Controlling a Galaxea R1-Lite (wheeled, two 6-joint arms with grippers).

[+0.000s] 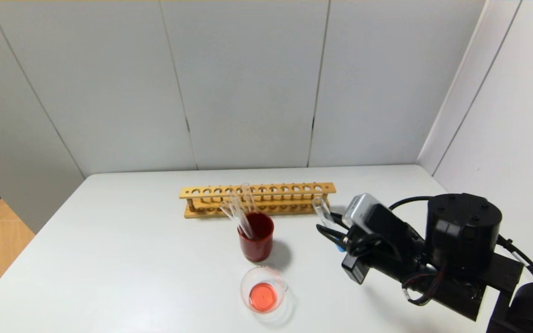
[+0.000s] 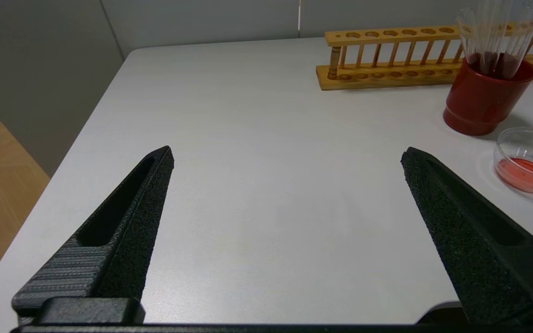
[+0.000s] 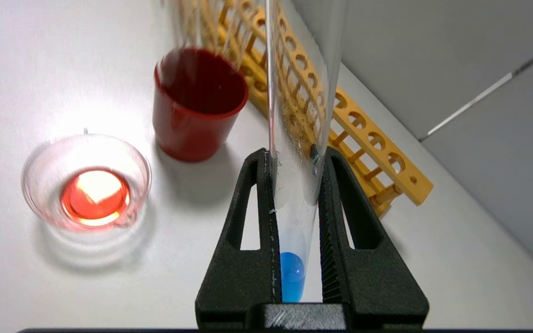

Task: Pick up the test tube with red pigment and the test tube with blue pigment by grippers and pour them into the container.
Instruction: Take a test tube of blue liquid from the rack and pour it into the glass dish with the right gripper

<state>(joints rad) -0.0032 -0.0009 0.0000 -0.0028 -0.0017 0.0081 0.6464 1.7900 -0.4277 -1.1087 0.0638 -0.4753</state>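
Right pincer (image 3: pixel 294 185) clamps blue tube (image 3: pixel 296 138) near-upright, keeping pigment at its bottom, at 3 o'clock of red cup (image 1: pixel 257 242); beaker (image 1: pixel 263 289), already holding red liquid, sits at 6 o'clock; left pincer (image 2: pixel 287 157) gapes empty over tabletop (image 2: pixel 257 138).

Rack (image 1: pixel 257 200) behind cup (image 1: pixel 257 242); container (image 1: pixel 263 290) before cup.
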